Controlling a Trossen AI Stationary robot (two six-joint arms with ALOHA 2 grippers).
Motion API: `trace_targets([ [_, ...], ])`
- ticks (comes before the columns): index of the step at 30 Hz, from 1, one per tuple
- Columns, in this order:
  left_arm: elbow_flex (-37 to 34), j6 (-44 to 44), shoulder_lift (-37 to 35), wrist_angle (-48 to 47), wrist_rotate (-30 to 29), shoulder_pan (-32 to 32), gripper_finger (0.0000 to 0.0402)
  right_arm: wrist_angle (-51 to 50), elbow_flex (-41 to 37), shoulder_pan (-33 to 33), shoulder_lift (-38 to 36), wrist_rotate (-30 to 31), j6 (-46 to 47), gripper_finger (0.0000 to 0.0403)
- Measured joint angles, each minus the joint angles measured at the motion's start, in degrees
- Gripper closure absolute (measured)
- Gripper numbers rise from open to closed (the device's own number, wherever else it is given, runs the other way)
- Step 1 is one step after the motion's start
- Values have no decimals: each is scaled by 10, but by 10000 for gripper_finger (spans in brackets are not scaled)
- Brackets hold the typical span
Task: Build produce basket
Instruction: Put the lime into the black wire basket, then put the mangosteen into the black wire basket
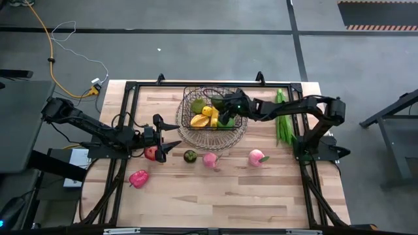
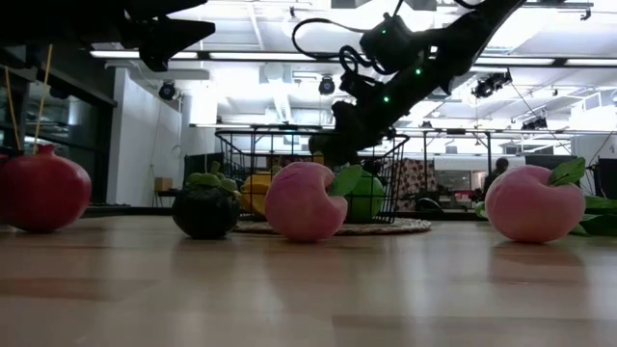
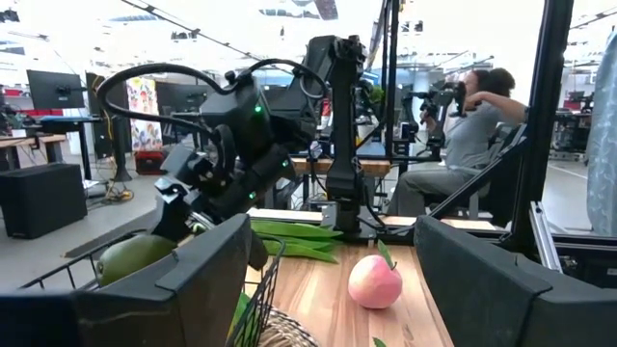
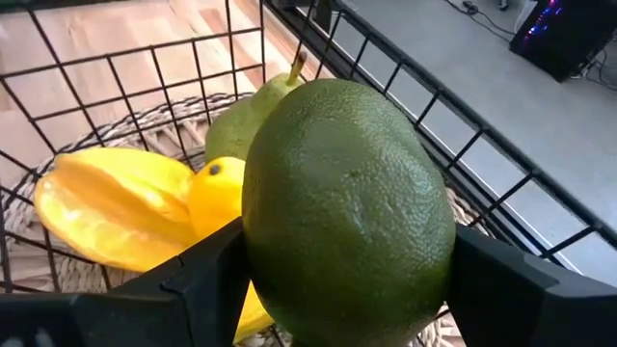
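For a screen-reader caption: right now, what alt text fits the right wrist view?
A large green avocado sits between the right gripper's dark fingers over the wire basket, which holds a yellow starfruit, a lemon and a green pear.

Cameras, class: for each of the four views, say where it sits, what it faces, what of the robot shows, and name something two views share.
High view: overhead, looking down on the table; both arms, basket.
Low view: at tabletop height, facing across to the room; peaches, right arm above.
Left wrist view: on the left arm, facing the basket; its own fingers, the right arm beyond.
Right wrist view: on the right arm, facing down into the basket; right gripper around a green avocado.
Shared: the peach appears in the left wrist, low and high views.
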Motion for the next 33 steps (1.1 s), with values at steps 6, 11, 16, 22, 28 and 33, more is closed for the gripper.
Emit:
trace_targets([
  [6,0,0,0,0,0,0,122,5,0,-1,0,0,4,116],
  [11,0,0,0,0,0,0,122,6,0,-1,0,-29,6,85],
  [16,0,0,0,0,0,0,122,6,0,-1,-2,-21,-6,22],
  [22,0,15,0,-5,0,0,122,-42,-10,10,-67,-40,-58,10],
  [28,0,7,0,-9,-12,0,122,36,-145,65,-199,-78,-30,10],
  [33,0,-1,0,-8,-11,0,122,267,-302,125,-287,-84,31,10],
])
